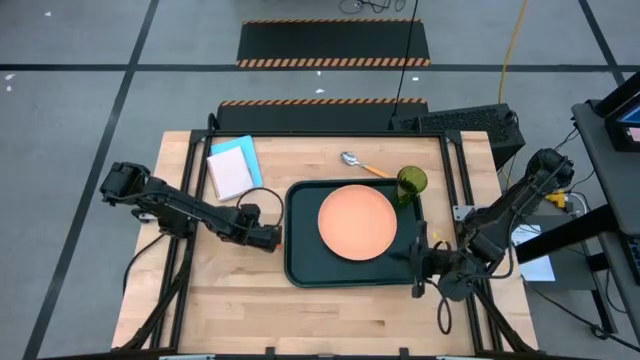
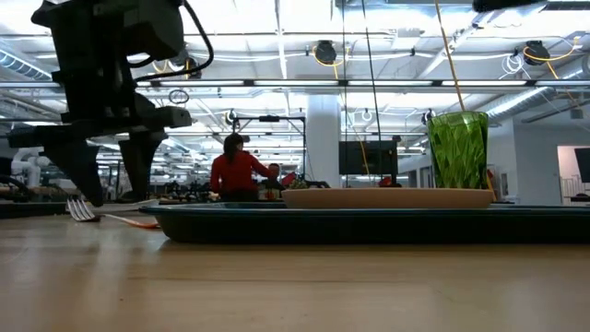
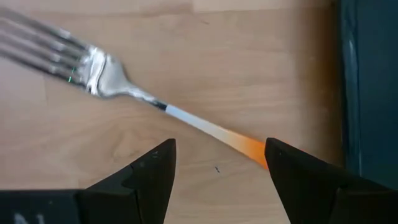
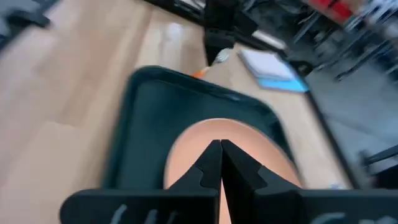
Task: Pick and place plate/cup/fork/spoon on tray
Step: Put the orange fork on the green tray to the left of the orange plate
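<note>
The fork (image 3: 124, 87) lies flat on the table just left of the tray (image 1: 300, 262), tines (image 2: 81, 210) toward the left. My left gripper (image 3: 217, 168) is open low over it, one finger on each side of the orange handle end (image 3: 245, 146); whether a finger touches it I cannot tell. The salmon plate (image 1: 357, 222) lies in the tray. The green cup (image 1: 411, 182) stands at the tray's far right corner. The spoon (image 1: 358, 163) lies on the table beyond the tray. My right gripper (image 1: 420, 262) is shut and empty over the tray's right near rim.
A blue and white notebook (image 1: 232, 167) lies at the table's far left. The left arm (image 1: 180, 208) reaches in across the table's left side. A person in red (image 2: 238, 173) stands in the room far behind the table.
</note>
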